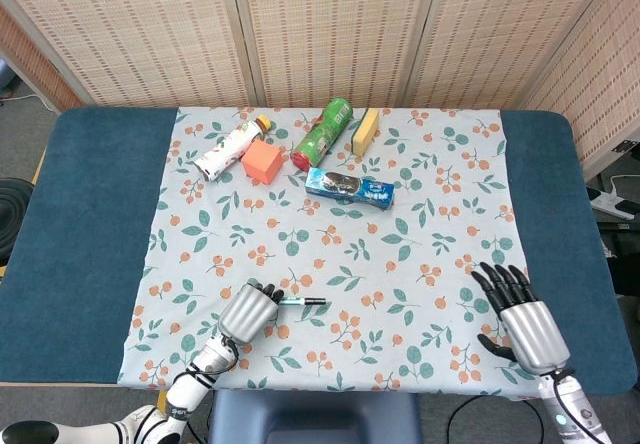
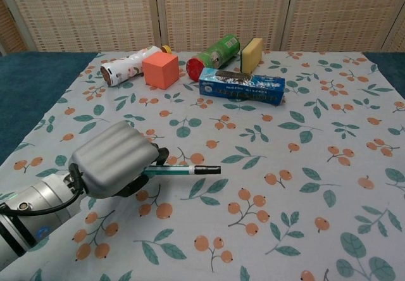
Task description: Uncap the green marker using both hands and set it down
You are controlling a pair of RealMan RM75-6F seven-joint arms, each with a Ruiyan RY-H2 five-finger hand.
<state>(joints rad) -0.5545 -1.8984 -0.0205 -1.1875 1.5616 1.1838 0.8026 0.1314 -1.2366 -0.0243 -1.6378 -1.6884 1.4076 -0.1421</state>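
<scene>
- My left hand [image 2: 114, 167] grips the marker [image 1: 300, 302] at lower left, just above the cloth [image 1: 420, 224] on the worktop; its black cap [image 2: 207, 169] points right.
- It looks light, stiff and smooth, so I'd pinch the cap end while gripping the barrel firmly.
- My right hand [image 1: 522, 316] hovers at lower right, fingers [image 1: 498, 280] spread, holding nothing, well apart from the marker.
</scene>
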